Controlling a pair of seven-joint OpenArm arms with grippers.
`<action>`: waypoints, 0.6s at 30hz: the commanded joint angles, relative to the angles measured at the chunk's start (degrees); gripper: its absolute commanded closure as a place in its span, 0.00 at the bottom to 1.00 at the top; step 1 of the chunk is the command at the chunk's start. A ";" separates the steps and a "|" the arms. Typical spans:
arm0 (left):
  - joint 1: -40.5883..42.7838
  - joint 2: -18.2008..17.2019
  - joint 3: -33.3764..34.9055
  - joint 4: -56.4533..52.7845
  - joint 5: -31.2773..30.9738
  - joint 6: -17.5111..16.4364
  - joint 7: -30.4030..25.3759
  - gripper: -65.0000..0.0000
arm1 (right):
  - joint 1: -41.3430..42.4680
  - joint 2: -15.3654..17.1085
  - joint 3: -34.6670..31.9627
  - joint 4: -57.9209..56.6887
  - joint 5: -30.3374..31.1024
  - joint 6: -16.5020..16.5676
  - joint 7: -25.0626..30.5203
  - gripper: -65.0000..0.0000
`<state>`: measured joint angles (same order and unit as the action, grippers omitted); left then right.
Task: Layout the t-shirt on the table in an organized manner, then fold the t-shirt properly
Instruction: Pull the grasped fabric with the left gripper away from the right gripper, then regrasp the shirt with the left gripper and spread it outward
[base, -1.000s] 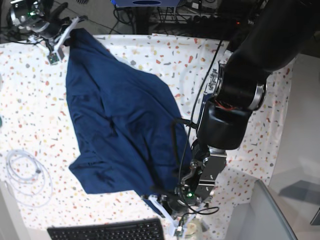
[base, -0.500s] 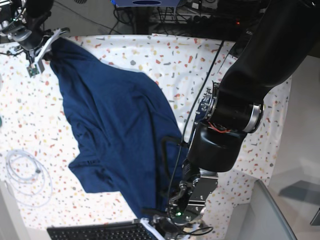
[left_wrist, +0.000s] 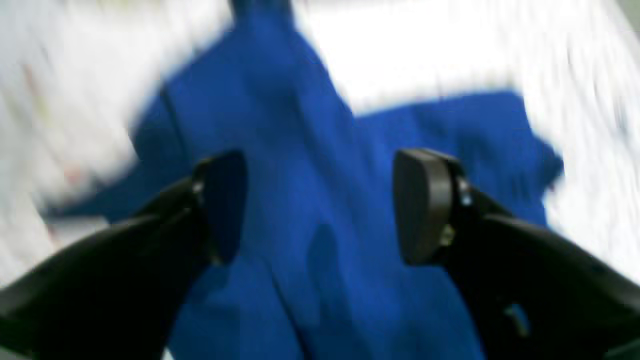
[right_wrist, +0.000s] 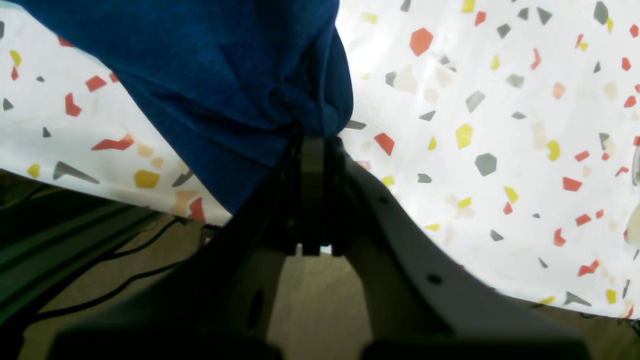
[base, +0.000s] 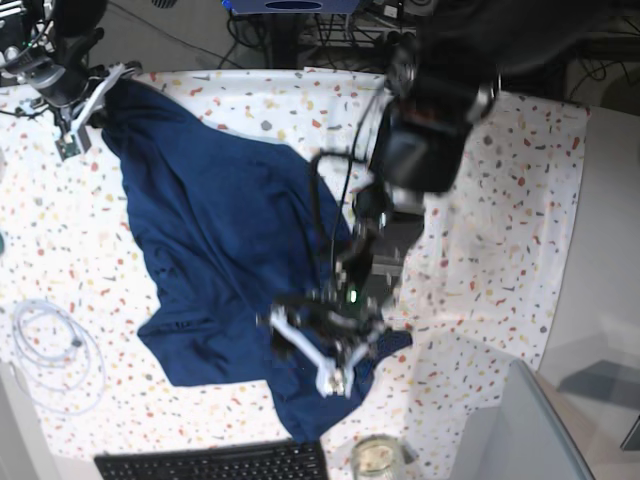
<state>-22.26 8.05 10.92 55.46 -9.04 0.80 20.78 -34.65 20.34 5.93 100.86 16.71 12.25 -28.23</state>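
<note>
t-shirt (base: 215, 270): dark navy, rumpled, spread diagonally | table (base: 500, 200): white terrazzo-flecked cover | far corner bunched at table edge | near hem seemingly creased, view blurred

The t-shirt (base: 220, 270) sprawls across the middle of the table (base: 500, 200), from the far left corner to the near edge. The left arm (base: 420, 120) reaches over the shirt's right side, blocking passage there. On the left, a coil of white cable (base: 55, 355) lies on the cover. A keyboard (base: 215, 463) and a glass jar (base: 378, 458) stand along the near edge. The right part of the table lies bare.
</note>
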 joint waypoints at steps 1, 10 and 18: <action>1.12 -0.27 -1.29 4.01 -0.06 -0.23 -0.69 0.39 | 0.50 0.89 0.35 0.72 0.30 -0.16 1.11 1.00; 15.18 -0.45 -13.34 9.99 0.03 -0.23 0.54 0.45 | 1.99 0.80 0.35 -0.51 0.39 -0.16 1.11 1.00; 10.70 0.34 -13.16 -0.65 0.03 -0.49 0.37 0.45 | 2.79 -1.48 0.35 -1.74 0.30 -0.16 1.11 1.00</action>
<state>-11.20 7.51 -2.33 54.46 -8.82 0.38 20.56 -31.97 17.93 5.89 98.43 16.80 12.05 -28.18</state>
